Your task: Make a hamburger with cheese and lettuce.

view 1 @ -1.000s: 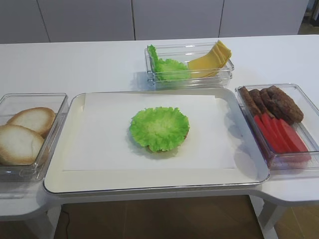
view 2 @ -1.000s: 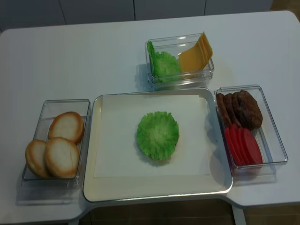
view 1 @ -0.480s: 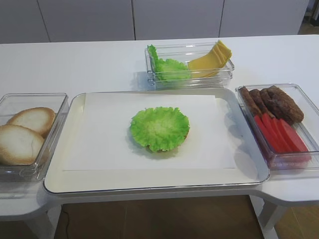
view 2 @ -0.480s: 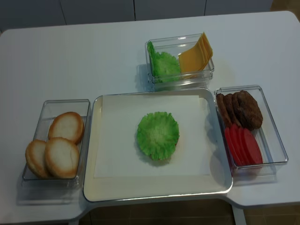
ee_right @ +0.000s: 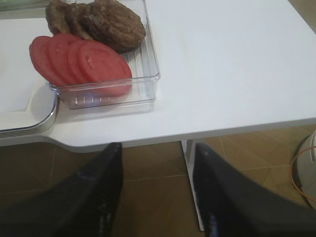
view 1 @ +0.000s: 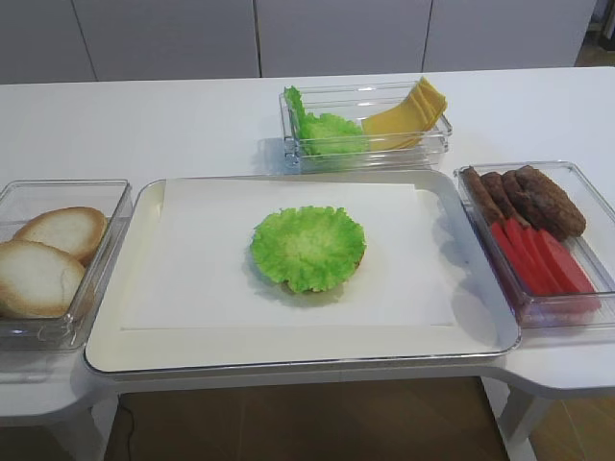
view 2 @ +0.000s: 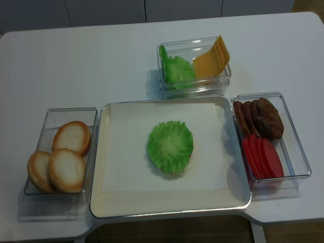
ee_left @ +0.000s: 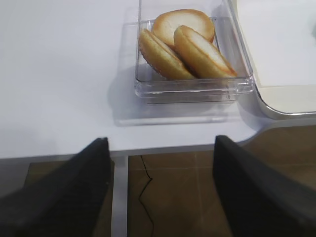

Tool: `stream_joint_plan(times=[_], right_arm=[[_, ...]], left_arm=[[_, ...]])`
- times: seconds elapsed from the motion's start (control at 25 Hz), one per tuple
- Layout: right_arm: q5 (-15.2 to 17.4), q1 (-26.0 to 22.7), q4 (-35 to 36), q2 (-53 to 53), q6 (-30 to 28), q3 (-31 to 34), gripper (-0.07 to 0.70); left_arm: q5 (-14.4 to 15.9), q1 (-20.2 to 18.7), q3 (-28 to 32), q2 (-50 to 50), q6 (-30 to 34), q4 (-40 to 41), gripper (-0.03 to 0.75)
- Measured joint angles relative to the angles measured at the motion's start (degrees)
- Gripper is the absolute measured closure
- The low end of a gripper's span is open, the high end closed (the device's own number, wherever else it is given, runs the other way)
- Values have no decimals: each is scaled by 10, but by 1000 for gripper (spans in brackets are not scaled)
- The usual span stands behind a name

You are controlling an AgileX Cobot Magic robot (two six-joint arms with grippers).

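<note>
A frilly green lettuce leaf [view 1: 307,247] [view 2: 170,146] lies in the middle of the paper-lined tray [view 1: 125,346] [view 2: 98,202], covering a bun of which only a brown edge shows. More bun halves [view 1: 43,259] [view 2: 63,154] [ee_left: 185,44] sit in the clear box on the left. Yellow cheese slices [view 1: 408,113] [view 2: 210,59] lean in the far box beside spare lettuce [view 1: 322,130] [view 2: 176,68]. My left gripper [ee_left: 160,185] is open and empty just past the table's front edge. My right gripper [ee_right: 158,190] is open and empty, also past the edge. Neither shows in the exterior views.
A clear box on the right holds brown meat patties [view 1: 528,197] [view 2: 260,117] [ee_right: 106,22] and red tomato slices [view 1: 543,259] [view 2: 263,157] [ee_right: 79,59]. A table leg [ee_left: 120,197] stands below the left gripper, another [ee_right: 190,173] by the right.
</note>
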Motion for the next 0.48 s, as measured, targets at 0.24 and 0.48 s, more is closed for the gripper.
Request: stream_joint_plan(times=[0.24,0.48], right_arm=[[0,0,0,0,1,0,276],[0,0,0,0,-2,0,279]], left_arm=[[0,0,0,0,0,0,239],[0,0,0,0,0,0,239]])
